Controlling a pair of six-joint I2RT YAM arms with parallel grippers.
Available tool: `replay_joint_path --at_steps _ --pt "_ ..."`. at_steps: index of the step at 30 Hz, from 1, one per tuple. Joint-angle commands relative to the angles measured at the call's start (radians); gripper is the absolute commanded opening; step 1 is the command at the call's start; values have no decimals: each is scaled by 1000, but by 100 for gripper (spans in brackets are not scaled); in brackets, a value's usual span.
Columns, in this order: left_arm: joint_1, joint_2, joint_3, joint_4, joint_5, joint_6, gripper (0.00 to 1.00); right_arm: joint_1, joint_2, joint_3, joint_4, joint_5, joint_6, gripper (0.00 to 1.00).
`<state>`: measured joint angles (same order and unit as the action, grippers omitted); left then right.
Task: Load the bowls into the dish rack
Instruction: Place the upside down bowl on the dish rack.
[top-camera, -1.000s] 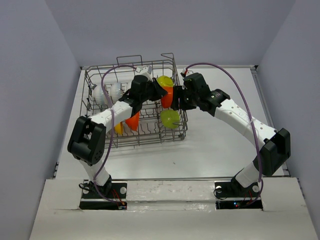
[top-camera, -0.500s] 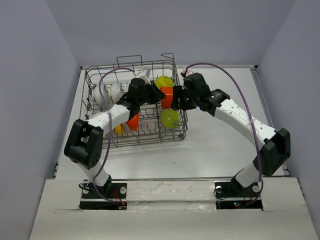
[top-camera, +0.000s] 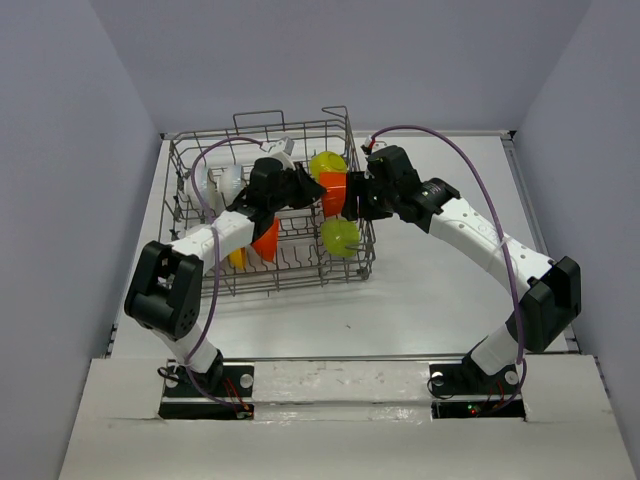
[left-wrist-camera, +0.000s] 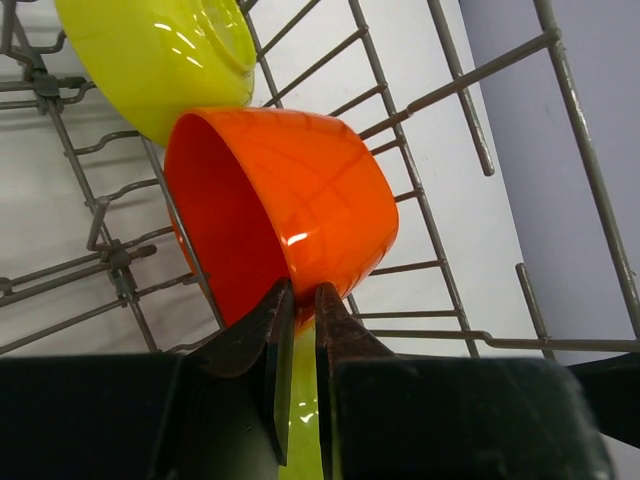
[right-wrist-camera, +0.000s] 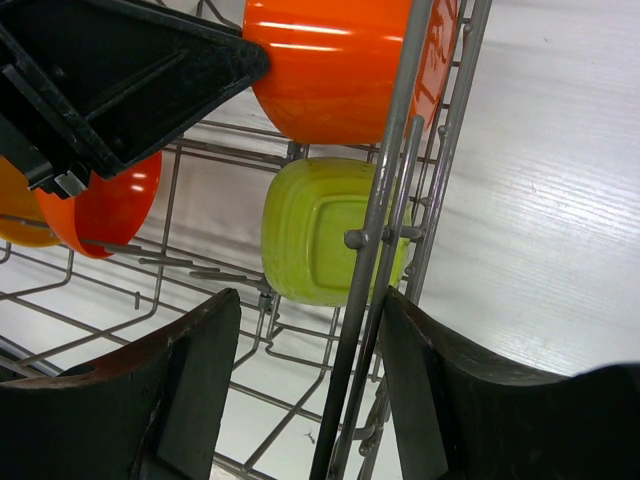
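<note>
Held bowl: a red-orange bowl (left-wrist-camera: 300, 210) stands on edge inside the dish rack (right-wrist-camera: 385, 200), against its right wall, with its open side facing the rack's interior.
Neighbours: a yellow-green bowl (left-wrist-camera: 160, 50) sits just behind it and a squarish lime green bowl (right-wrist-camera: 315, 235) just in front. A second red-orange bowl (right-wrist-camera: 110, 210) stands further left.
Left claw: the left gripper (left-wrist-camera: 297, 300) is pressed together on the held bowl's rim, one finger inside and one outside. The bowl hangs off the fingertips, tilted.
Right claw: the right gripper (right-wrist-camera: 310, 300) is spread and holds nothing. It is at the rack's right wall, with a side wire showing between its fingers.
Step in hand: seating this bowl between tines, probably almost done.
Doing it well: lower the bowl until the rim rests on the floor wires and a tine backs it. Only then should the claw part, and it should draw straight back along the rim line so the fingers do not drag the bowl over.
Risk: the glossy plastic may slide or tip onto the lime green bowl.
</note>
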<state>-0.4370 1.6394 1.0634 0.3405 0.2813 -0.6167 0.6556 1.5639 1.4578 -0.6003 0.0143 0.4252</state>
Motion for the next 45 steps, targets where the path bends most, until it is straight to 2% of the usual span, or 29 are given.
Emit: replay_joint_path --at_steps 1,20,24,33,37,45 --pt "46 7 -45 -97 -114 64 0 9 5 7 8 -19 -8 63" --pt "58 -21 -66 -78 -94 81 0 9 4 6 7 -20 -8 62" --pt "54 -49 -46 -78 -87 89 4 9 7 9 8 -22 -5 62" --pt "24 -84 75 -139 -117 115 11 9 8 12 7 -20 -5 62" --pt "12 -75 159 -161 -154 117 22 9 10 13 8 -19 -3 62" --pt "-9 97 383 -234 -237 136 24 9 7 15 7 -19 -3 62"
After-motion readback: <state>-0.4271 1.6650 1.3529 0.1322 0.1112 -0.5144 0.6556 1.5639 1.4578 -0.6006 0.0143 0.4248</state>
